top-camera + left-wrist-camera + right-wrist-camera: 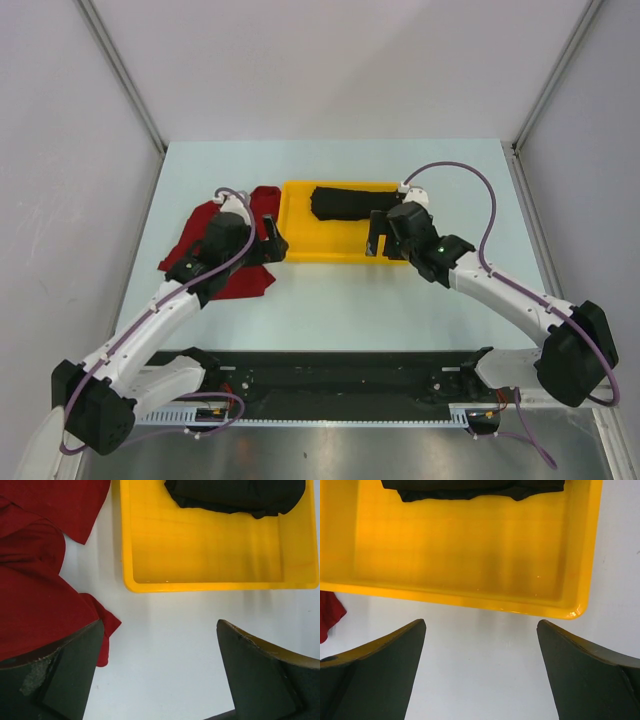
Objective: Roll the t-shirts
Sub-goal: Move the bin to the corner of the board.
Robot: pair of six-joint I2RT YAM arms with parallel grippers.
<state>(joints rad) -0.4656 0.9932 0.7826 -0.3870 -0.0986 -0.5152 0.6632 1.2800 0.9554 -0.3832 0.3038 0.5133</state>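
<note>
We judge half done: black t-shirt (345,202) bundled inside yellow tray (320,242); red t-shirt (195,228) crumpled just left of tray, unrolled. Left gripper (160,630) and right gripper (480,627) wide open, empty.

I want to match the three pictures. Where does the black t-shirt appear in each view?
Top external: the black t-shirt is near the centre, in the far part of the yellow tray.
Left wrist: top right, cut off by the upper edge.
Right wrist: along the top edge, only a strip shows.
Shared landmark: the yellow tray that holds it.
</note>
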